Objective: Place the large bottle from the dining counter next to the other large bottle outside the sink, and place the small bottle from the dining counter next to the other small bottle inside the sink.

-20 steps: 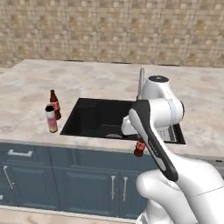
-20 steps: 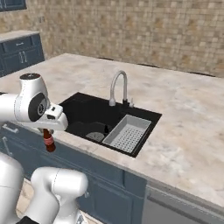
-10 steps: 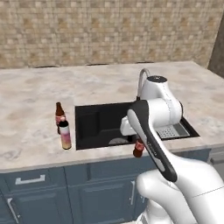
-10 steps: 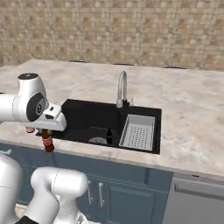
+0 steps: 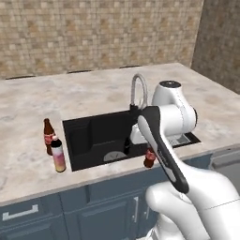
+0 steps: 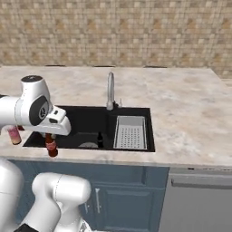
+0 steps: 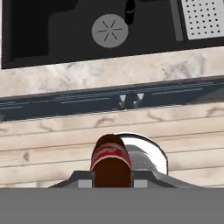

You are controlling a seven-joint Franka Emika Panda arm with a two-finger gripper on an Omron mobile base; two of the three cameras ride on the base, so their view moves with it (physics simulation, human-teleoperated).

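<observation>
I've got the gripper (image 5: 149,151) clamped shut on the small bottle (image 5: 149,159), brown glass with a red label; it hangs in front of the counter's front edge (image 5: 108,176), outside the sink (image 5: 93,136). White script on the label in the hand view, too blurred to read. In the sink a small dark bottle (image 6: 100,139) stands near the drain (image 7: 110,30), left of the perforated rack (image 6: 130,132). On the counter left of the sink: a brown bottle with a red label (image 5: 48,137) and just beside it a pink-and-yellow bottle (image 5: 58,156), label text unreadable. Faucet (image 6: 110,90) behind the basin.
</observation>
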